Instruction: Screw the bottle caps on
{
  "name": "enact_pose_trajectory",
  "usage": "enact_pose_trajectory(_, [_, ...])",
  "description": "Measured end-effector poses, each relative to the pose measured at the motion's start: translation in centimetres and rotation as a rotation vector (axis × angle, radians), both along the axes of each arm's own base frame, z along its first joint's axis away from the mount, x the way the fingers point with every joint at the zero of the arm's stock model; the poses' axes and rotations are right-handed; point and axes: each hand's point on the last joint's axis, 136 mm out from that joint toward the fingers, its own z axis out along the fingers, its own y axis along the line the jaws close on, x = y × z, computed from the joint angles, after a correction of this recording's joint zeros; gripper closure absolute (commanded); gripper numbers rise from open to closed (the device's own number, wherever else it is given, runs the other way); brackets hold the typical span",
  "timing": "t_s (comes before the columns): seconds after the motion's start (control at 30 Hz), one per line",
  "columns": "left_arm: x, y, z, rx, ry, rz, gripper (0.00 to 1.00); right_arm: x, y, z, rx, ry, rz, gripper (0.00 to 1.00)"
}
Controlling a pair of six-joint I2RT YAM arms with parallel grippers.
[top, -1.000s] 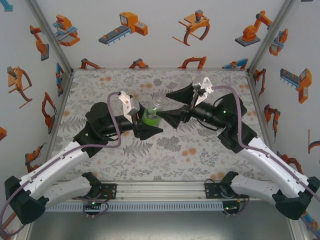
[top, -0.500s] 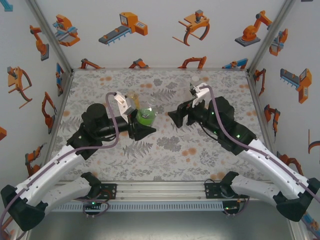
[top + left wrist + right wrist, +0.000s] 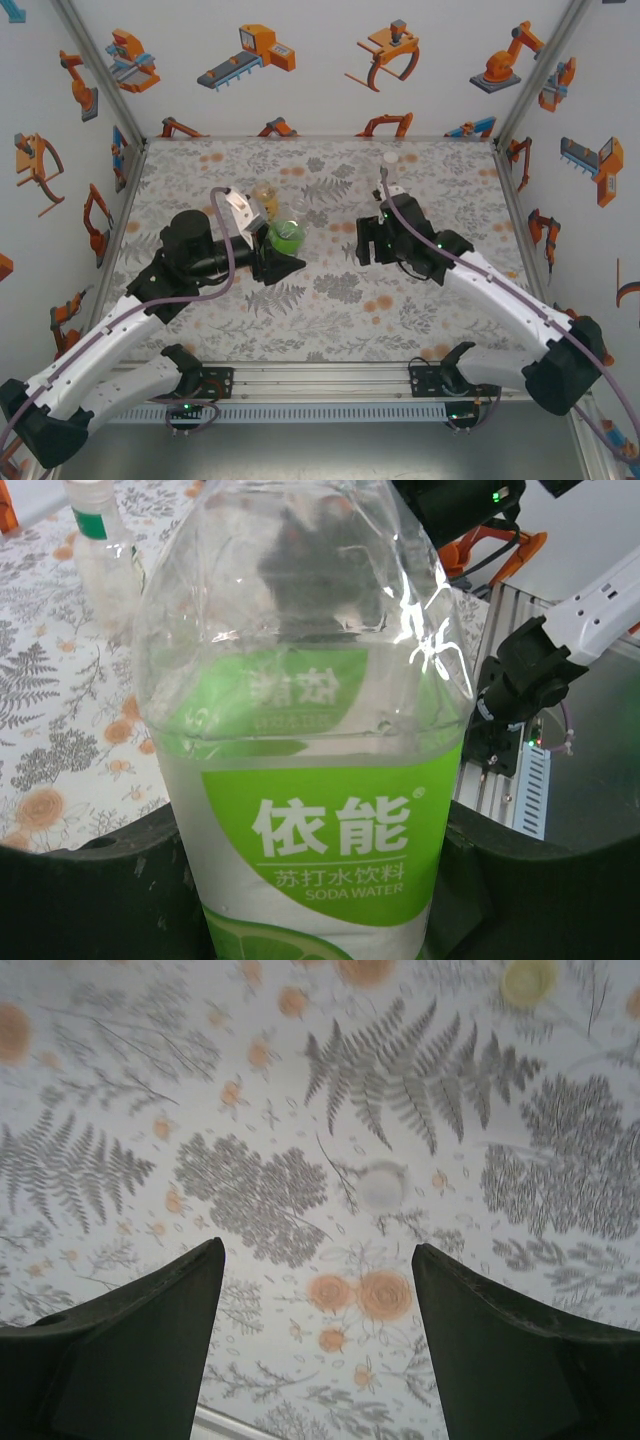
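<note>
The left gripper is clamped on the green bottle, its matte black fingers pressing either side of the base. The bottle is thin, clear, glossy plastic with rounded shoulders, a lime-green label with white lettering, and glints of light on its upper part. Whether its top carries a cap cannot be told. At 11 o'clock from it in the overhead view is a yellowish bottle, partly hidden. In the left wrist view a slim clear bottle with a white top and a green band stands on the table at 10 o'clock.

The right gripper, at 3 o'clock from the green bottle, points down with its jaws well apart and nothing between them. Past its dark wedge-shaped fingers, a small round pale cap tops a clear bottle standing on the cloth at 1 o'clock from the gap.

The table is covered with a pale cloth printed with grey ferns and orange blossoms. White walls with orange cartoon robot arms enclose it, and there are bare metal rails at the corners.
</note>
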Motion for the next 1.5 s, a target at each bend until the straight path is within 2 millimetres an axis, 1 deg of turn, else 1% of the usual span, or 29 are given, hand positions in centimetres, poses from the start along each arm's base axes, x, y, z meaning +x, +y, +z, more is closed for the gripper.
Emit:
enact_pose_trajectory(0.1, [0.1, 0.1, -0.4, 0.011, 0.016, 0.007, 1.0, -0.4, -0.4, -2.6, -0.047, 0.108, -0.014, 0.34])
enact_pose_trajectory(0.2, [0.1, 0.2, -0.5, 0.015, 0.022, 0.015, 1.0, -0.7, -0.3, -4.1, -0.079, 0.177, -0.019, 0.37])
enact_pose_trajectory(0.43, [0.1, 0.5, -0.1, 0.004, 0.021, 0.034, 1.0, -0.6, 0.0, -6.3, -0.144, 0.284, -0.018, 0.42])
enact_pose_trajectory(0.7, [0.0, 1.0, -0.1, -0.001, 0.022, 0.053, 0.98, -0.7, -0.1, -9.7, -0.211, 0.385, -0.032, 0.46])
enact_pose_trajectory(0.77, [0.0, 1.2, -0.2, -0.001, 0.02, 0.059, 0.98, -0.7, -0.1, -10.2, -0.221, 0.399, -0.041, 0.47])
enact_pose_trajectory(0.9, [-0.1, 1.5, -0.3, -0.002, 0.02, 0.07, 0.98, -0.5, -0.2, -11.0, -0.233, 0.416, -0.054, 0.47])
enact_pose_trajectory(1.07, [0.0, 1.6, -0.5, 0.001, 0.022, 0.08, 0.97, 0.3, -0.3, -11.7, -0.238, 0.41, -0.079, 0.49])
enact_pose_trajectory(1.2, [0.0, 1.6, -0.5, 0.001, 0.022, 0.081, 0.97, 0.9, -0.6, -11.6, -0.249, 0.39, -0.118, 0.53])
enact_pose_trajectory(1.33, [0.0, 1.6, -0.5, 0.001, 0.022, 0.081, 0.97, 1.7, -0.9, -11.6, -0.247, 0.371, -0.165, 0.54])
enact_pose_trajectory(1.5, [0.0, 1.6, -0.9, 0.007, 0.028, 0.084, 0.97, 2.3, -1.2, -12.1, -0.239, 0.376, -0.2, 0.54])
